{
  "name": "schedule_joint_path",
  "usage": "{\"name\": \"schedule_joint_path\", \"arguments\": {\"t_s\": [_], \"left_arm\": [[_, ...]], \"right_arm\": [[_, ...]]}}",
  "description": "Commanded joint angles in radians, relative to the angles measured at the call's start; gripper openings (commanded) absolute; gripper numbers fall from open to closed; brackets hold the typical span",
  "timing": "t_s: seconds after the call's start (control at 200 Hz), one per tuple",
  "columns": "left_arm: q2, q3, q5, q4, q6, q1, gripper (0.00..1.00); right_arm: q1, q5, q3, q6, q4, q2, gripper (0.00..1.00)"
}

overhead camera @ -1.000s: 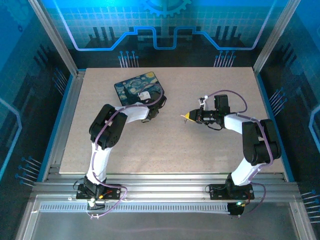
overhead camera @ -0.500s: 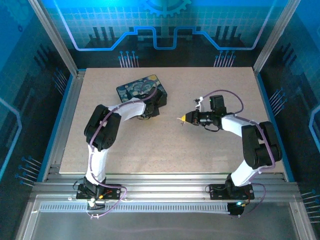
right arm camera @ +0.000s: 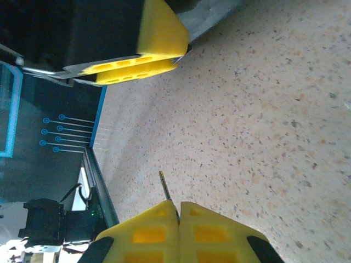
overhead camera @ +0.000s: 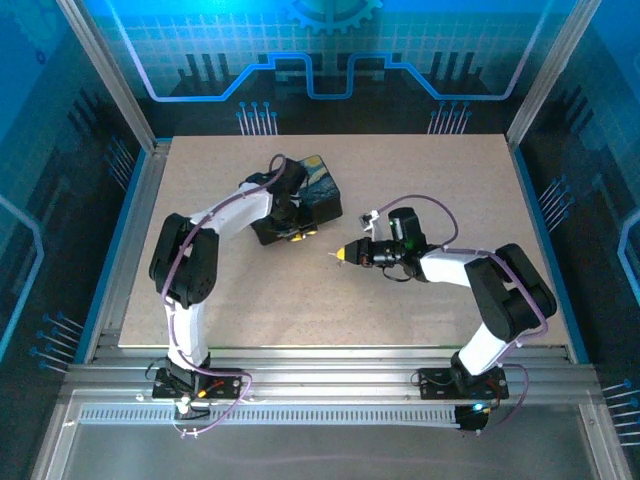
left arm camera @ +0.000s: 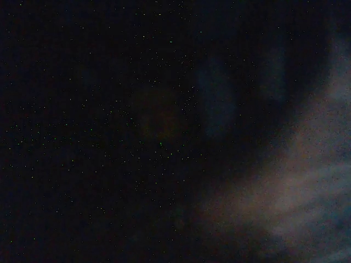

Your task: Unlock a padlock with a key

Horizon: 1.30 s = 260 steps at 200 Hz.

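The dark box with the starry-night print (overhead camera: 322, 190) stands tipped up on its edge at the table's middle back. My left gripper (overhead camera: 296, 234) clamps its near dark side, yellow fingers at the lower edge. The left wrist view is almost black. The padlock is hidden. My right gripper (overhead camera: 346, 254) is shut on a thin key (overhead camera: 333, 256) that points left at the box, a short gap away. In the right wrist view the key (right arm camera: 164, 186) sticks out from the closed yellow pads (right arm camera: 179, 204), with the box (right arm camera: 82, 33) and a left finger (right arm camera: 131, 68) ahead.
The speckled beige table (overhead camera: 430, 180) is bordered by aluminium rails (overhead camera: 330, 360) in front and a blue-lit frame (overhead camera: 140, 200) at the sides. The table's blue left edge (right arm camera: 98, 137) appears beyond the key.
The left arm has swung the box to the right and tipped it up on edge. The right gripper has moved left and nearer with the key, closing on the box.
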Motion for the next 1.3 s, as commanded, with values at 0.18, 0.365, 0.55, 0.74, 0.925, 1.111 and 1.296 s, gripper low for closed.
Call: {"name": "schedule_joint_path", "arguments": {"t_s": [0.18, 0.365, 0.55, 0.74, 0.925, 1.111, 1.296], "left_arm": [[-0.128, -0.021, 0.317, 0.087, -0.239, 0.025, 0.06], [-0.166, -0.070, 0.370, 0.161, -0.340, 0.033, 0.05], [-0.186, -0.095, 0.393, 0.202, -0.383, 0.038, 0.05], [-0.201, -0.131, 0.393, 0.247, -0.417, 0.050, 0.05], [-0.213, -0.162, 0.400, 0.295, -0.451, 0.058, 0.04], [-0.221, -0.178, 0.405, 0.308, -0.455, 0.066, 0.04], [-0.225, -0.182, 0.410, 0.309, -0.454, 0.074, 0.04]], "right_arm": [[0.048, 0.096, 0.001, 0.016, 0.212, 0.011, 0.00], [0.016, 0.088, -0.001, -0.018, 0.269, 0.001, 0.00], [-0.023, 0.044, -0.012, -0.007, 0.387, 0.019, 0.00], [-0.024, 0.030, 0.006, 0.001, 0.435, 0.046, 0.00], [-0.020, 0.032, 0.042, 0.024, 0.447, 0.082, 0.00], [-0.019, 0.031, 0.053, 0.053, 0.492, 0.107, 0.00], [-0.016, 0.041, 0.054, 0.062, 0.503, 0.111, 0.00]]}}
